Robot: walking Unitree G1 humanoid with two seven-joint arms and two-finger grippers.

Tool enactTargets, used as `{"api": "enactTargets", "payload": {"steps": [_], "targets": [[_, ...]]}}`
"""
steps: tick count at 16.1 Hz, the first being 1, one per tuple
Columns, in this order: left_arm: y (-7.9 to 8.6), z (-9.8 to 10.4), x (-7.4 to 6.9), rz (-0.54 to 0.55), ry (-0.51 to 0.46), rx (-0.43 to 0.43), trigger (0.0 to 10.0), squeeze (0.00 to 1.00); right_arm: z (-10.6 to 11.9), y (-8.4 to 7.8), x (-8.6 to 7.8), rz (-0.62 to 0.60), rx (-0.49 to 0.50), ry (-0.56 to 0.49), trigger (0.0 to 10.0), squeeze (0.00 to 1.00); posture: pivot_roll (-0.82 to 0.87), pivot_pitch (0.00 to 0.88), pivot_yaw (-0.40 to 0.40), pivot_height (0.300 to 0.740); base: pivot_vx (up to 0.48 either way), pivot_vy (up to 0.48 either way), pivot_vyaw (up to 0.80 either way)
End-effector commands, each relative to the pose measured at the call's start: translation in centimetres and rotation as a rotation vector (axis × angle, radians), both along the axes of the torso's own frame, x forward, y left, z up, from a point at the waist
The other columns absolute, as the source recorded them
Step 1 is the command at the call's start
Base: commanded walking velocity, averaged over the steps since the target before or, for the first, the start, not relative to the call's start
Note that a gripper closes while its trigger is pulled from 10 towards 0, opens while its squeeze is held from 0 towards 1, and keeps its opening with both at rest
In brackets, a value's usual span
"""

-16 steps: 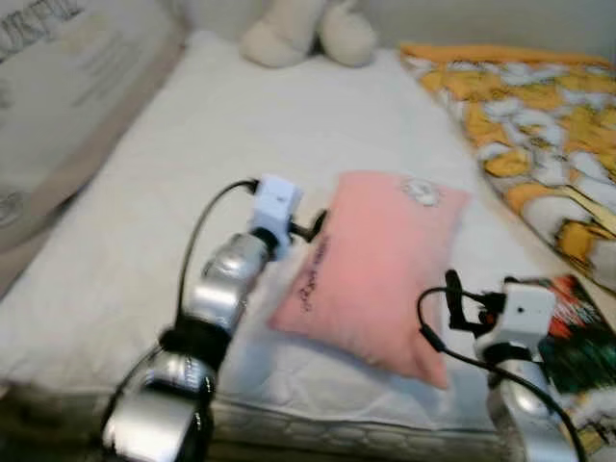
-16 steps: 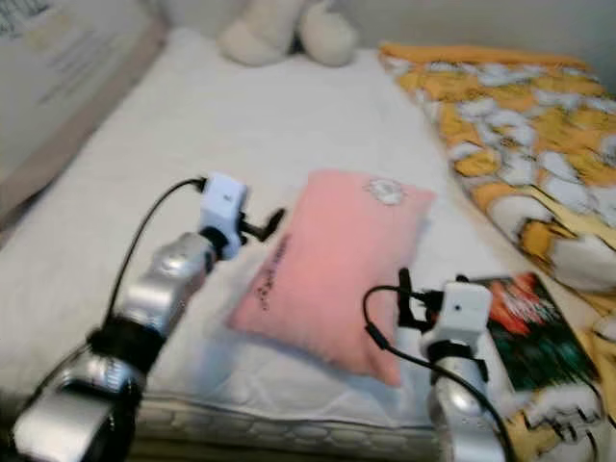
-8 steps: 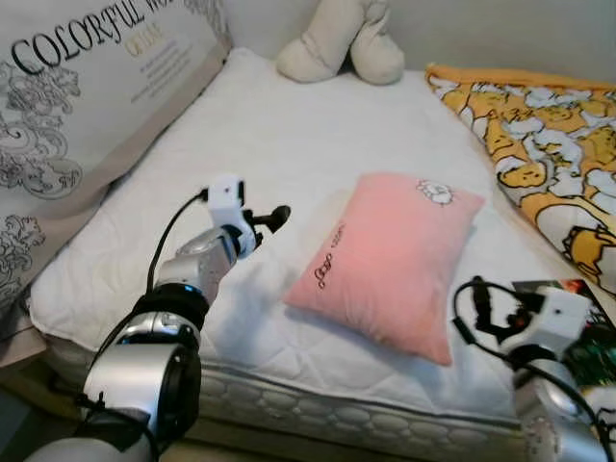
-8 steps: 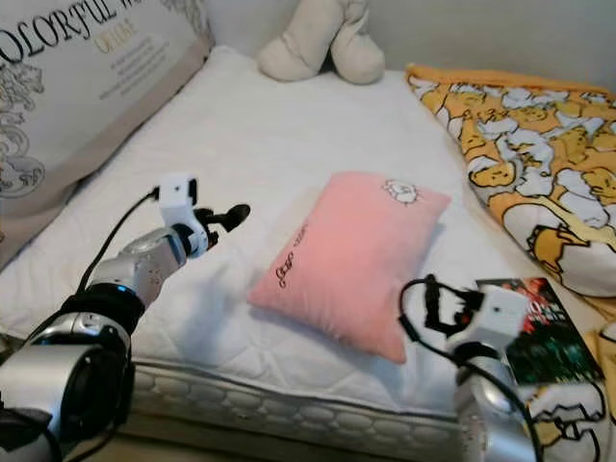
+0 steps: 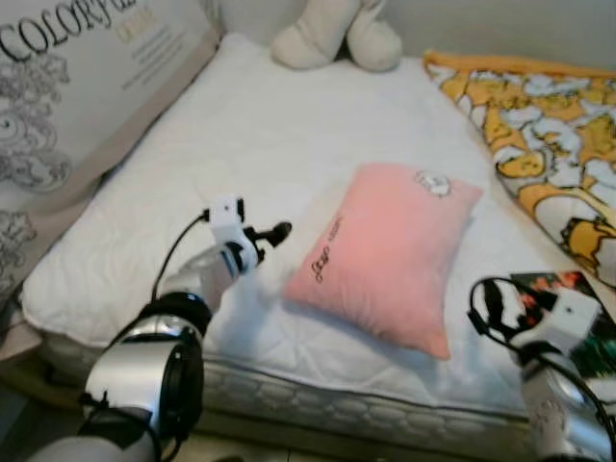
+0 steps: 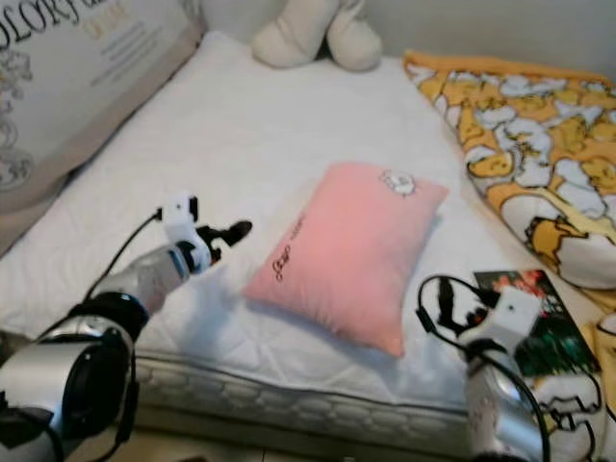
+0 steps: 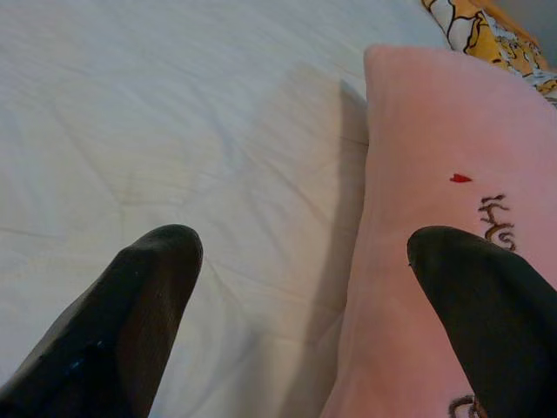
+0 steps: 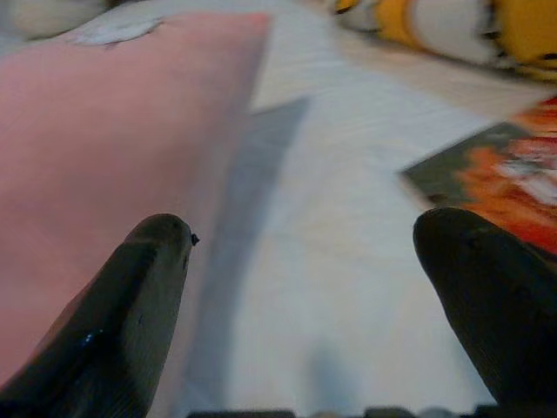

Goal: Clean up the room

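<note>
Pink and soft, the pillow (image 5: pixel 387 252) lies on the white mattress (image 5: pixel 289 144), and we place everything else by it. In the left eye view our left gripper (image 5: pixel 274 232) hovers just beside the pillow's left edge, not touching it, while our right gripper (image 5: pixel 493 306) sits near the pillow's front right corner. A cream plush toy (image 5: pixel 337 34) rests well behind the pillow at the head of the mattress, an orange patterned blanket (image 5: pixel 539 135) spreads to the pillow's right, and a big printed cushion (image 5: pixel 77 87) leans well to its left.

In the right eye view a book (image 6: pixel 534 313) lies to the right of the pillow, beside our right gripper.

In the left wrist view our two black fingers (image 7: pixel 139 313) stand wide apart with nothing between them, one over the bare mattress, the other over the pillow's edge.

In the right wrist view our fingers (image 8: pixel 130 305) are likewise spread and hold nothing; one lies beside the pillow, the other towards the book.
</note>
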State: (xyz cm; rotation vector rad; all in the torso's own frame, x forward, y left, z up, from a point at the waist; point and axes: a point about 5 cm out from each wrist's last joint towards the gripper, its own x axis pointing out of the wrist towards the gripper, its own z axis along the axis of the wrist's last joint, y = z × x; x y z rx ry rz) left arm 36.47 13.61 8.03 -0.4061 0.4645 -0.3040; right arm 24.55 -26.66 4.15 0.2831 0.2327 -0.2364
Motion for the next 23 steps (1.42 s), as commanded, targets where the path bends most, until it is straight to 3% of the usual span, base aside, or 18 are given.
{"api": "enactTargets", "payload": {"steps": [1,6,7,11,14,16,18,19,20,21,23], "targets": [[-0.5,0.4,0.2,-0.027,-0.016,0.005,10.0,0.00,-0.1,0.3,0.3,0.040,0.002,0.007,10.0,0.11,-0.10,0.000,-0.005,0.740,0.000,0.000,0.00],[-2.2,0.4,0.1,-0.080,0.003,-0.069,10.0,0.00,-0.8,2.4,2.5,0.105,0.099,0.006,10.0,0.11,-0.11,0.020,0.008,0.740,0.000,0.000,0.00],[-3.5,0.8,0.1,-0.132,0.017,-0.128,10.0,0.00,-0.7,3.0,2.9,0.115,0.115,-0.002,10.0,0.11,-0.11,0.022,0.012,0.740,0.000,0.000,0.00],[-5.8,0.5,-0.4,-0.191,0.053,-0.143,10.0,0.00,-1.0,3.5,3.6,0.097,0.165,-0.003,10.0,0.11,-0.12,0.017,0.021,0.740,0.000,0.000,0.00],[-7.4,-0.8,-1.5,-0.265,0.086,-0.076,10.0,0.00,-1.0,4.2,4.3,0.100,0.187,-0.008,10.0,0.11,-0.13,0.015,0.027,0.740,0.000,0.000,0.00],[-7.7,-1.2,-1.8,-0.276,0.093,-0.054,10.0,0.00,-1.1,4.3,4.4,0.096,0.193,-0.006,10.0,0.11,-0.14,0.017,0.029,0.740,0.000,0.000,0.00],[-7.5,-1.7,-2.0,-0.281,0.090,0.033,10.0,0.00,-1.2,4.4,4.5,0.090,0.189,-0.006,10.0,0.11,-0.15,0.012,0.030,0.740,0.000,0.000,0.00],[-6.7,-1.5,-1.6,-0.256,0.042,0.121,10.0,1.00,-1.1,4.2,4.5,0.089,0.124,-0.001,10.0,1.00,-0.15,0.010,0.031,0.740,0.000,0.000,0.00],[-6.5,-1.4,-1.5,-0.252,0.029,0.129,10.0,1.00,-1.0,4.2,4.5,0.086,0.110,-0.001,10.0,1.00,-0.15,0.010,0.031,0.740,0.000,0.000,0.00],[-6.3,-0.2,-0.7,-0.247,-0.050,0.147,10.0,1.00,-0.7,4.1,4.3,0.092,0.062,-0.019,10.0,1.00,-0.14,0.010,0.029,0.740,0.000,0.000,0.00],[-6.1,0.1,-0.5,-0.258,-0.073,0.150,10.0,1.00,-0.5,3.9,4.0,0.080,0.039,-0.035,10.0,1.00,-0.14,0.003,0.028,0.740,0.000,0.000,0.00]]}}
